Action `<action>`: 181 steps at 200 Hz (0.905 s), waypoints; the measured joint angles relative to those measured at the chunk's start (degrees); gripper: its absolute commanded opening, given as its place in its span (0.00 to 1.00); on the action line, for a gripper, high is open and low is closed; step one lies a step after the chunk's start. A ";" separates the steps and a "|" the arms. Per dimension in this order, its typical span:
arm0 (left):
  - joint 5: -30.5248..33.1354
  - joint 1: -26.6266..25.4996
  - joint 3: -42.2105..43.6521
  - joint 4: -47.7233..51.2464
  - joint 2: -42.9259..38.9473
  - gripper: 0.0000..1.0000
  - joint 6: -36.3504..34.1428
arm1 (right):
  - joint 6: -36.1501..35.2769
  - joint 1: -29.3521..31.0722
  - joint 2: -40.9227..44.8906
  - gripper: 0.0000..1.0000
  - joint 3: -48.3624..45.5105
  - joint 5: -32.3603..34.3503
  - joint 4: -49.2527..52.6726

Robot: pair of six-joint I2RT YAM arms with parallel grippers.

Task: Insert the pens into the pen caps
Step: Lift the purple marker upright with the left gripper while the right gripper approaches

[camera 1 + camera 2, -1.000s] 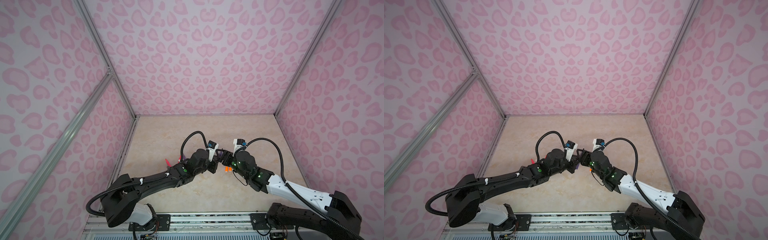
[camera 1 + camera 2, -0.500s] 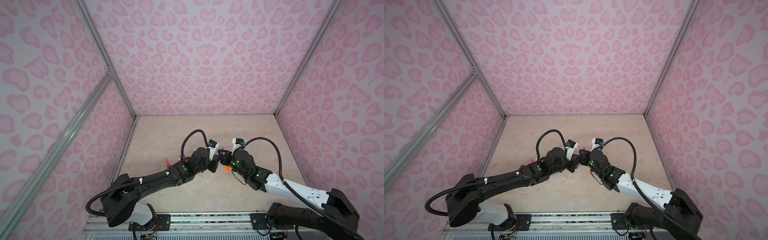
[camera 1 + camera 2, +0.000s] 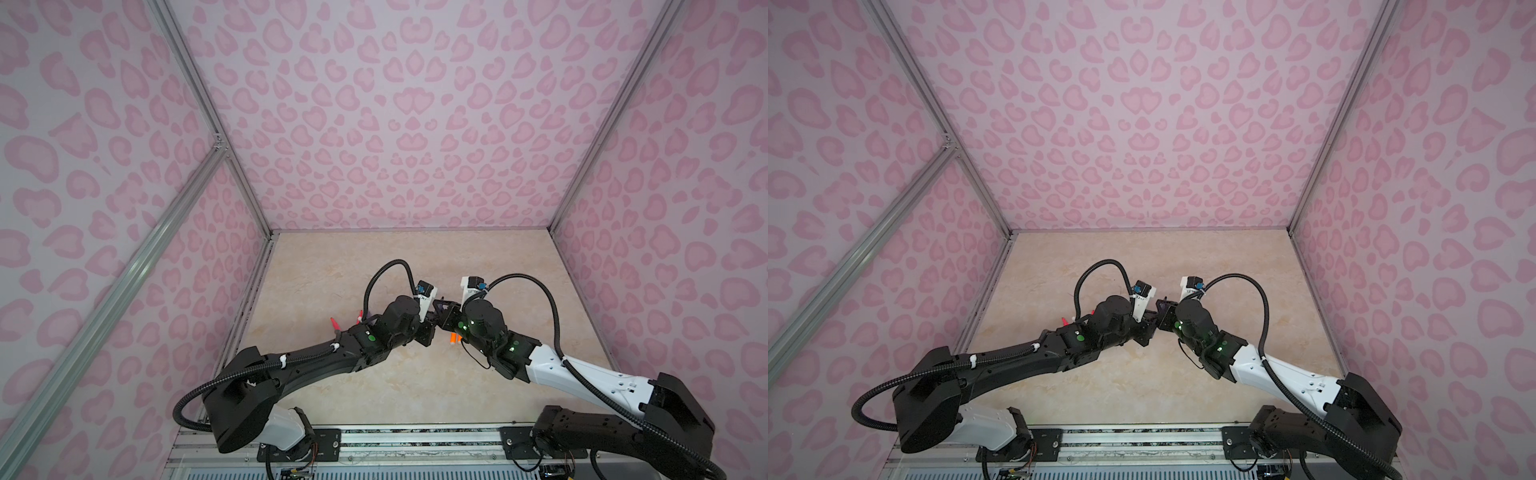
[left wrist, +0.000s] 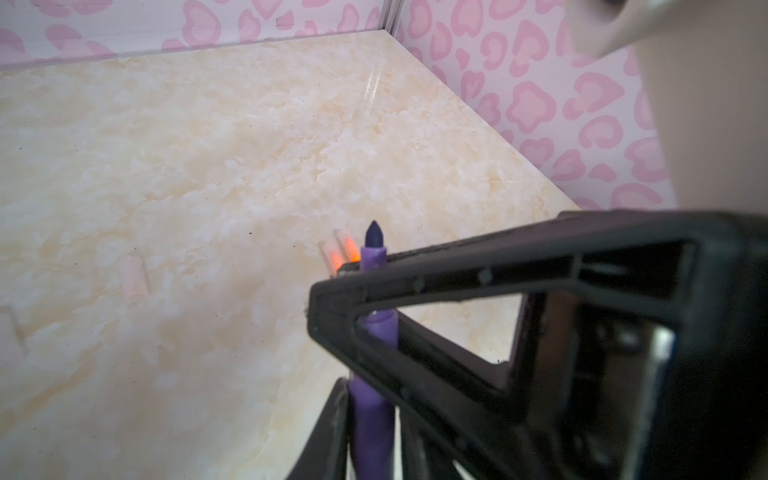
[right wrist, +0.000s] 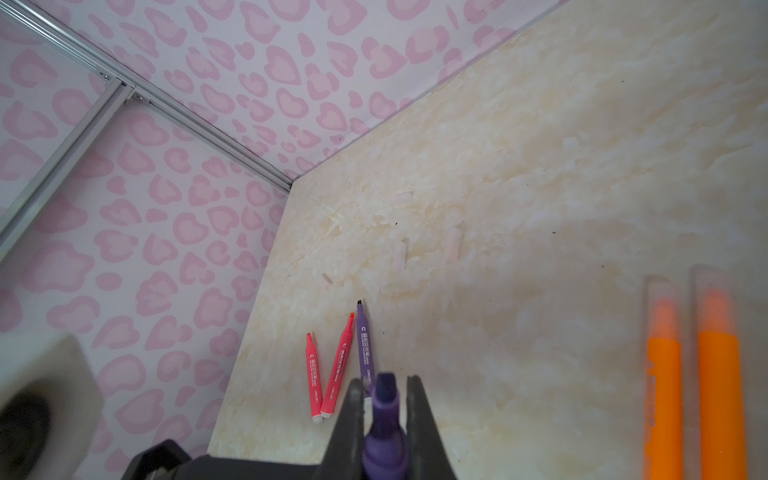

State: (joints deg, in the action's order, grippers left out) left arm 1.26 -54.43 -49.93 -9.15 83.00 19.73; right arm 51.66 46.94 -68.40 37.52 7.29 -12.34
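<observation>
Both grippers meet above the middle of the table, left gripper [image 3: 430, 328] against right gripper [image 3: 444, 311]. A purple pen [image 4: 372, 419] is shared between them. The right gripper [image 5: 384, 380] is shut on its front part, the dark tip poking past the fingers. The left gripper [image 4: 372, 382] stands round the barrel, with a thin sliver of light between pen and one finger. Several loose clear pen caps [image 5: 452, 245] lie faint on the beige surface. Two orange pens [image 5: 665, 374] lie side by side, their tips inside clear caps.
Two pink-red pens [image 5: 313, 378] and another purple pen [image 5: 364, 345] lie uncapped near the left wall, partly under the left arm in a top view [image 3: 334, 324]. Pink patterned walls [image 3: 395, 124] enclose the table on three sides.
The right gripper has shifted slightly toward the left one and closed on the purple pen. The left jaws have eased slightly. Both arms otherwise stay put.
</observation>
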 measured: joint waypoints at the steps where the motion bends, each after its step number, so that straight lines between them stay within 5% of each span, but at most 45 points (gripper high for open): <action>1: 0.00 0.00 0.00 0.02 0.02 0.24 0.00 | 0.00 0.02 0.00 0.00 0.00 0.00 0.00; 28: -0.02 0.00 0.00 0.15 0.02 0.23 0.02 | 0.00 0.44 0.07 0.00 0.04 0.39 0.02; 64: 0.00 0.00 0.00 0.26 0.00 0.04 0.15 | -0.09 0.61 0.07 0.00 0.04 0.66 0.02; 129: 0.09 1.90 1.51 -0.72 -0.92 0.04 2.01 | -0.48 0.74 1.07 0.77 0.04 0.28 0.24; 181: 10.12 7.91 9.22 -1.92 -8.11 0.04 9.33 | 0.11 0.85 4.20 0.90 -0.46 6.73 3.23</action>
State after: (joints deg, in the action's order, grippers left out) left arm 11.38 -46.52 -40.71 -11.07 74.89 29.06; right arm 51.77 47.79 -64.20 37.06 14.02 -9.10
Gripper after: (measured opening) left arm 0.161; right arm 0.891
